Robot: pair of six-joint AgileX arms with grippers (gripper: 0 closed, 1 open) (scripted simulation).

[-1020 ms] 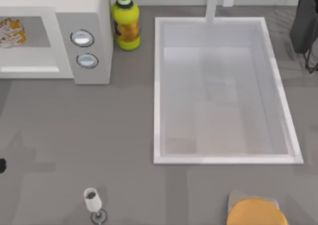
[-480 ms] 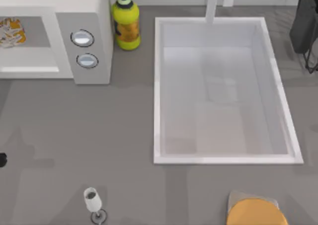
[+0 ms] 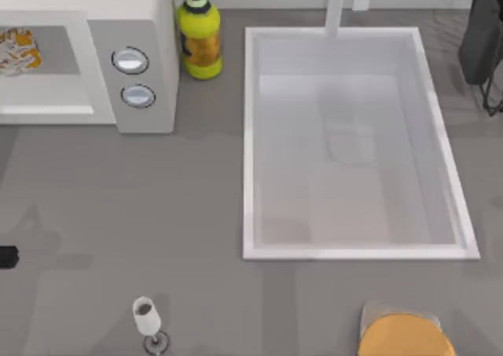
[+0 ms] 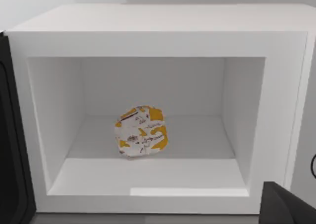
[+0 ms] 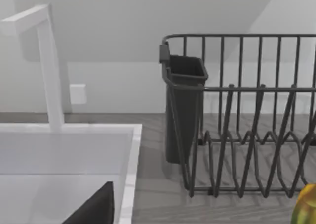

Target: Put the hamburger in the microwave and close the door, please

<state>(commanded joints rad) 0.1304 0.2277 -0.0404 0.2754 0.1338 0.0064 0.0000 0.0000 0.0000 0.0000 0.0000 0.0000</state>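
Inside, microwave [image 4: 158, 110]: cavity open to my left wrist camera, the hamburger [image 4: 141, 131] resting on its floor, near the middle, toward the back
Door [image 4: 11, 150]: swung open, its dark edge standing beside the cavity's opening
Hamburger from above: at the table's far left [image 3: 16, 49], within the cavity
My left arm: a dark tip [image 3: 6, 257] at the table's left edge, well apart from the hamburger; whether its fingers are spread, I cannot tell
Sink [image 3: 250, 175]: white basin
Dish rack [image 5: 247, 115]: dark wire, a dark cup holder on its end
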